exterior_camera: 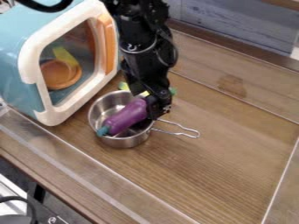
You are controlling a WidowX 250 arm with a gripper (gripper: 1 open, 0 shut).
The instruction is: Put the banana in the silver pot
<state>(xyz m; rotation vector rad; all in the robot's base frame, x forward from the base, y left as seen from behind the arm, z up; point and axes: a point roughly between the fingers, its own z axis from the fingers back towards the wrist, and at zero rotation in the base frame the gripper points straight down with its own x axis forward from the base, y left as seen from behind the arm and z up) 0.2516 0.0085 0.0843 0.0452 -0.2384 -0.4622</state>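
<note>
The silver pot [103, 133] stands in front of the toy microwave, its wire handle [183, 132] pointing right. A purple eggplant [125, 116] lies inside it. My gripper [152, 99] points down over the pot's far right rim, and its fingers look spread apart. The yellow banana [131, 89] lies at the pot's back rim, between and under the fingers. They hide most of it, so only yellow-green bits show on either side. Whether it rests inside the pot or on the rim I cannot tell.
A teal and cream toy microwave [47, 61] with an orange handle stands just left of the pot, yellow-orange food behind its window. The wooden table [222, 149] has a raised edge along the front and right. A grey wall runs along the back.
</note>
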